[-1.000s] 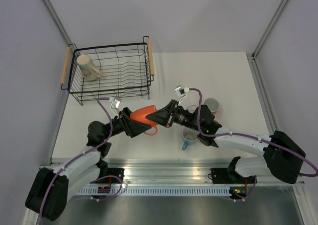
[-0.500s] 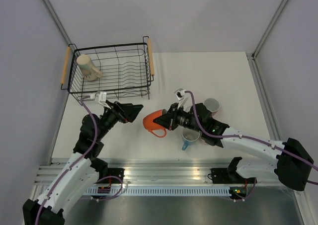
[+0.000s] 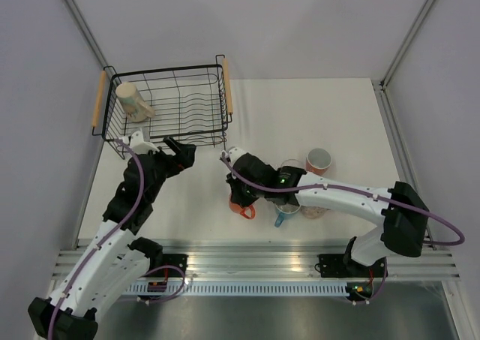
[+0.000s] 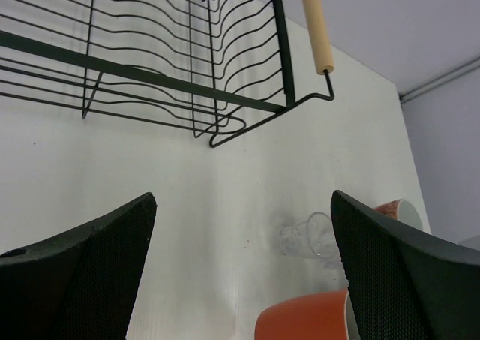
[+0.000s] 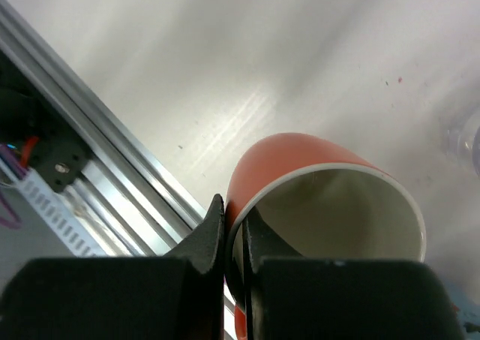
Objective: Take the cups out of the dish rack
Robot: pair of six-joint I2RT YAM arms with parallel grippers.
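The black wire dish rack [image 3: 169,133] stands at the far left and holds one cream mug [image 3: 133,101] in its left corner. My left gripper [image 3: 180,148] is open and empty, just in front of the rack's near right corner; the left wrist view [image 4: 241,197] shows the rack's wires [image 4: 172,85] and wooden handle [image 4: 315,25] ahead. My right gripper [image 3: 238,193] is shut on the rim of the orange mug [image 3: 241,204], low over the table. In the right wrist view [image 5: 234,227] one finger is inside and one outside the orange mug [image 5: 292,156].
Beside the right arm are a blue mug [image 3: 280,219], a pink-red patterned cup [image 3: 319,160], a pale cup [image 3: 312,209] and a clear cup [image 3: 289,164] that stands upright on the table. The metal rail [image 3: 247,254] runs along the near edge.
My left gripper has let go of the orange mug and swung back to the rack. My right gripper has taken the mug and lowered it towards the table near the blue mug.
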